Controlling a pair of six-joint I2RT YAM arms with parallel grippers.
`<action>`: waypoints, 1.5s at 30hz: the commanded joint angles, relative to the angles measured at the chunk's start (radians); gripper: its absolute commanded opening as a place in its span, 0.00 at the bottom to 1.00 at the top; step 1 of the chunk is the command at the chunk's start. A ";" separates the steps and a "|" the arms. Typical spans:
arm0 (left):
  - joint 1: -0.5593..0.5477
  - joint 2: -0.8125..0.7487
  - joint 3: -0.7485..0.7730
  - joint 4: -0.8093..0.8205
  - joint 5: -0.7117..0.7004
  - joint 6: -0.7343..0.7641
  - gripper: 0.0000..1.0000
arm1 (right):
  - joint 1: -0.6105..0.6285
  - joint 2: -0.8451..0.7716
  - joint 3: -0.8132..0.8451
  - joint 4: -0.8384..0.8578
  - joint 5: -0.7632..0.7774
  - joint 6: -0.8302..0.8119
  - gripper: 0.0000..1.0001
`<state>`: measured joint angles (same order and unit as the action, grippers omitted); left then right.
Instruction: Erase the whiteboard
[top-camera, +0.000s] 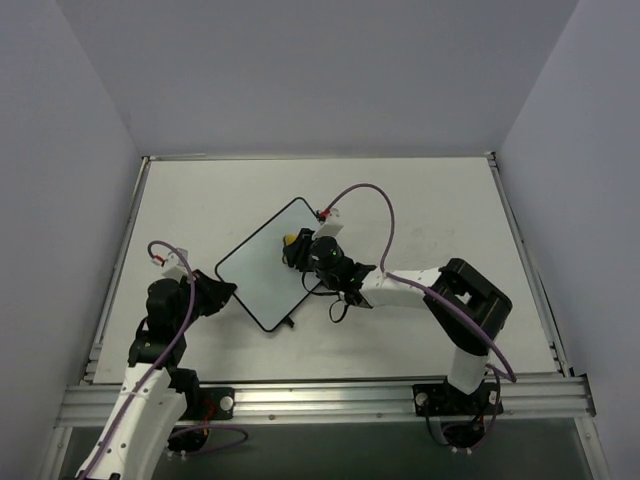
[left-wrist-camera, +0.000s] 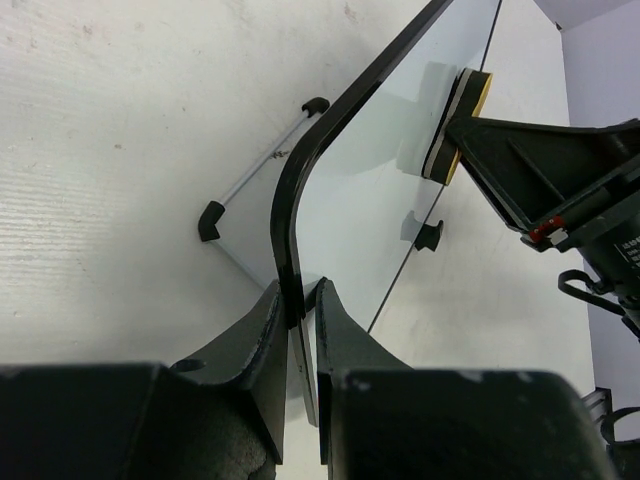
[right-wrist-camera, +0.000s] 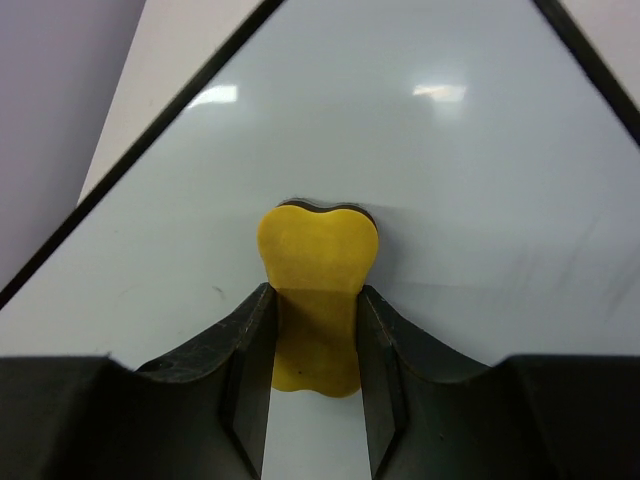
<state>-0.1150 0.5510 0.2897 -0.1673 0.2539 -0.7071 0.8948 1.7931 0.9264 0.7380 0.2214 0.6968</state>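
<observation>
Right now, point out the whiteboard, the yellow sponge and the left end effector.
whiteboard (top-camera: 262, 272), top external view, bare white face.
yellow sponge (right-wrist-camera: 318, 245), right wrist view, bulging top part.
left end effector (left-wrist-camera: 302, 300), left wrist view, midway between its fingertips.

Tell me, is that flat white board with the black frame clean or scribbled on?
Clean: the black-framed white board shows bare white from above, only faint streaks close up.

Nothing legible shows on the whiteboard (top-camera: 262, 278) or elsewhere. Tiny white print (left-wrist-camera: 625, 246) on the right arm's black casing (left-wrist-camera: 590, 190) is too blurred to read.
</observation>
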 joint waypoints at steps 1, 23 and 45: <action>-0.018 0.007 0.023 -0.032 0.010 0.031 0.02 | -0.048 0.012 -0.092 -0.049 -0.042 0.038 0.00; -0.025 0.012 0.025 -0.034 -0.002 0.029 0.02 | -0.211 -0.035 -0.333 0.080 -0.131 0.121 0.00; -0.029 0.013 0.025 -0.028 0.001 0.031 0.02 | 0.015 0.063 0.112 -0.179 -0.162 -0.046 0.00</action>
<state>-0.1303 0.5514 0.3019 -0.1551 0.2581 -0.7136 0.8230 1.7927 0.9638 0.6445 0.1001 0.6769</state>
